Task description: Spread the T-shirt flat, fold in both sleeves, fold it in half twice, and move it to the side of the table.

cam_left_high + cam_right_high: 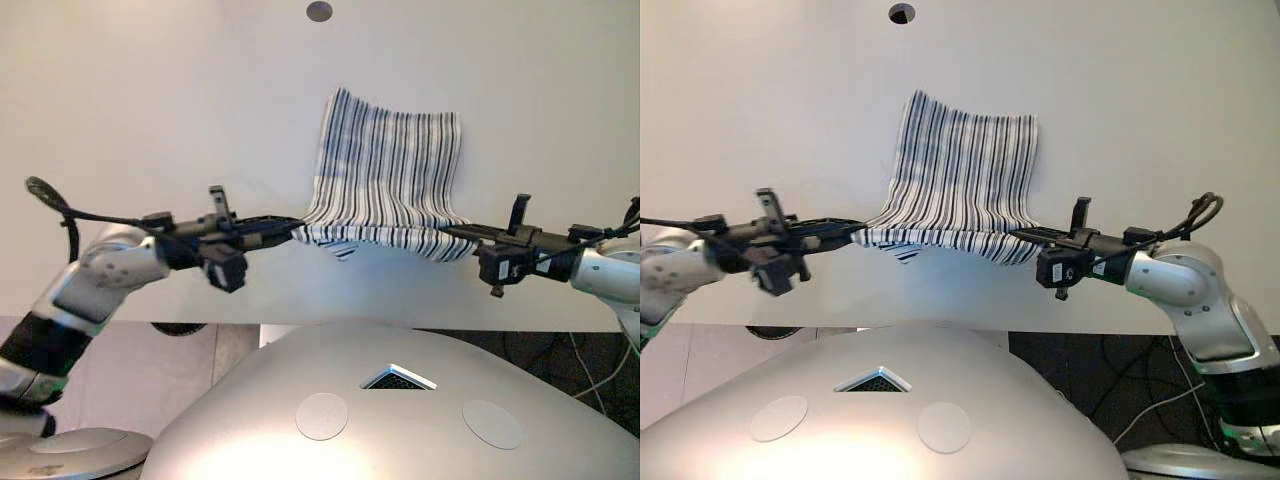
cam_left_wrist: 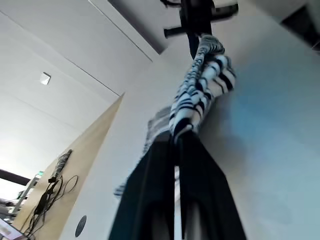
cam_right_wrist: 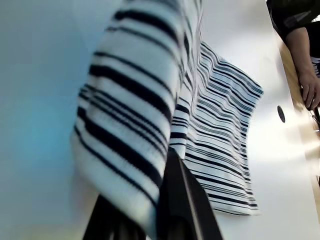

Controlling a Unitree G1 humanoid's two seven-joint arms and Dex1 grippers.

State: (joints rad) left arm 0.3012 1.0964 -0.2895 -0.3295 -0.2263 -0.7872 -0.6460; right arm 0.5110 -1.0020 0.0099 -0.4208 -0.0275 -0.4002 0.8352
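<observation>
My left gripper (image 1: pixel 293 229) clamped on T-shirt (image 1: pixel 388 165) near-left corner, my right gripper (image 1: pixel 449 232) clamped on near-right corner, forearms level, pointing inward, near hem raised off bench (image 1: pixel 140 90).

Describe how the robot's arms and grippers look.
Both arms are silver-grey with rounded shells and black bands: left arm, right arm. The left gripper and right gripper are black, long and thin. A black cable loops behind each wrist.

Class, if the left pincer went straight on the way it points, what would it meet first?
The left pincer would run into the T-shirt it grips, along its lifted near edge, then probably the right pincer.
</observation>
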